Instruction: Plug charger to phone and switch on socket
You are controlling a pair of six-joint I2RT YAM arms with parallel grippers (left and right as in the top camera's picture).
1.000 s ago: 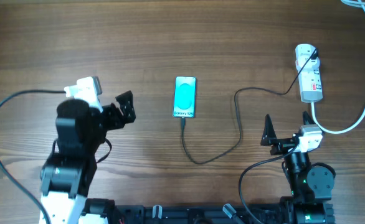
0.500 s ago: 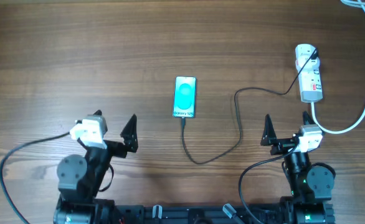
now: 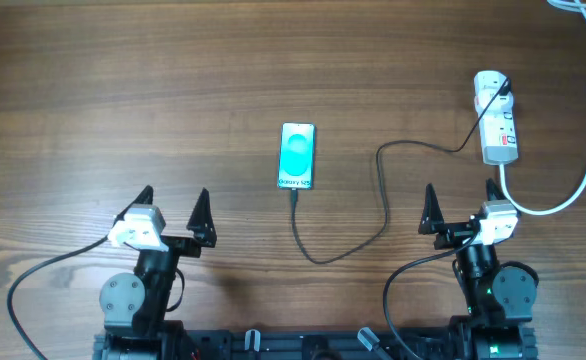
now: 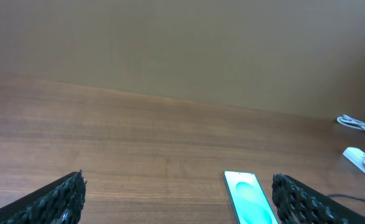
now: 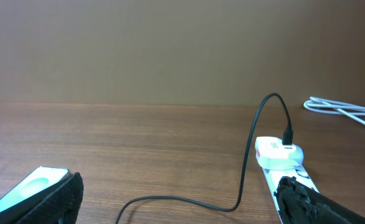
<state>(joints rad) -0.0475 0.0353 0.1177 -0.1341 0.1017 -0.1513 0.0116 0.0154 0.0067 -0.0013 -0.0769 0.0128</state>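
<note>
The phone (image 3: pixel 297 156) lies flat at the table's middle, cyan screen lit; it also shows in the left wrist view (image 4: pixel 251 196) and the right wrist view (image 5: pixel 30 186). The charger, a thin black cable (image 3: pixel 383 200), meets the phone's near short edge with its tip, loops right and rises to a white adapter on the socket (image 3: pixel 497 122). The cable (image 5: pixel 257 155) and socket (image 5: pixel 281 154) also show in the right wrist view. My left gripper (image 3: pixel 173 205) is open and empty, near and left of the phone. My right gripper (image 3: pixel 461 205) is open and empty, near of the socket.
A thick white cord (image 3: pixel 573 190) runs from the socket's near end, curves right and off the far right corner; it shows in the left wrist view (image 4: pixel 360 124). Bare wooden table (image 3: pixel 123 80) lies around. A plain wall stands behind the far edge.
My left arm has pulled back from the left of the phone toward the front edge and lowered, its gripper now pointing away from me. The right arm, phone and cable have not moved.
</note>
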